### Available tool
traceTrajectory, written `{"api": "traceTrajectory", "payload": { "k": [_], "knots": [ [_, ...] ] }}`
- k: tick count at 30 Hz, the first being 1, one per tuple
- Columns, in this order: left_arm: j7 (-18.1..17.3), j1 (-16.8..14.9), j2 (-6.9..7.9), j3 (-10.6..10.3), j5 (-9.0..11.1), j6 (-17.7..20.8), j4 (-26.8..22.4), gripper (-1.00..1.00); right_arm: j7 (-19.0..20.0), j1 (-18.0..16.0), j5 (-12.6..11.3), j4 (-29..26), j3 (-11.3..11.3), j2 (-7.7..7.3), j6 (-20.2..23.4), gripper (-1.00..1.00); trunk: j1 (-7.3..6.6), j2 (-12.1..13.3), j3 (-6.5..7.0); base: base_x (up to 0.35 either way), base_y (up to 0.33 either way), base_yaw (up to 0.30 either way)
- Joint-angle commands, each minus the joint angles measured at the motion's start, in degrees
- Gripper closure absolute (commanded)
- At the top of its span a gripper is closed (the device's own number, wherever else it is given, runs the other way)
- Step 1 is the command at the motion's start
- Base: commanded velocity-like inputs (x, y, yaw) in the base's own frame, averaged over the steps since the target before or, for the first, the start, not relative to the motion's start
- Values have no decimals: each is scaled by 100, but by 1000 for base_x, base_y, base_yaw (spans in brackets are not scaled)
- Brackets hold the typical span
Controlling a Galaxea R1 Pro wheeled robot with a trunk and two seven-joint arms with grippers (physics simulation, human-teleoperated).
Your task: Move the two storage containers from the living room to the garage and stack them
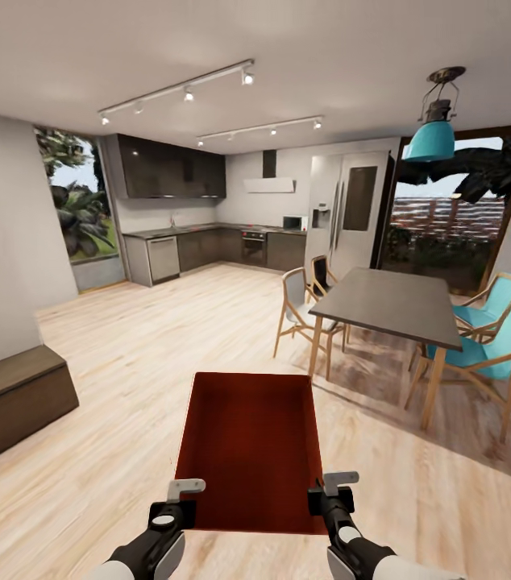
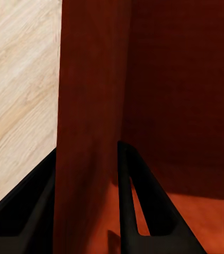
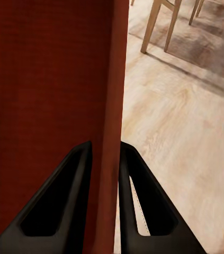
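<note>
Carried storage container (image 1: 249,451) level — left gripper (image 1: 176,506), right gripper (image 1: 332,498) each pinched shut on opposite side walls, probably firm — for balance.

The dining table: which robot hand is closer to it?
Right. The right gripper clamps the storage container's wall on the side toward the dining table; the left gripper clamps the opposite wall.

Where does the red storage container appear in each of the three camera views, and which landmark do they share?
Head view: the storage container sits low in the centre, held between both grippers.
Left wrist view: its wall stands between the left gripper fingers.
Right wrist view: its wall runs between the right gripper fingers.
Shared landmark: the pale wood-plank floor.
</note>
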Motion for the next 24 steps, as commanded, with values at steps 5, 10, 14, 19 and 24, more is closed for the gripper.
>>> {"api": "traceTrajectory", "payload": {
  "k": [5, 10, 14, 19, 24],
  "knots": [
    [65, 2, 3, -15, 106, 4, 21, 100, -67, -10, -126, -4, -144, 3, -354, 100, 0, -4, 3, 0, 0, -283],
    [65, 2, 3, -15, 105, 4, 21, 100, -67, -8, -126, -2, -144, 3, -354, 100, 0, -4, 12, 0, 0, -283],
    [65, 2, 3, -15, 105, 4, 21, 100, -67, -10, -126, -2, -144, 3, -352, 100, 0, -4, 20, 0, 0, -283],
    [65, 2, 3, -15, 105, 4, 21, 100, -67, -10, -126, -5, -146, 3, -351, 100, 0, -4, 30, 0, 0, -283],
    [65, 2, 3, -15, 105, 4, 21, 100, -67, -9, -126, -4, -147, 3, -351, 100, 0, -4, 39, 0, 0, -283]
  ]
}}
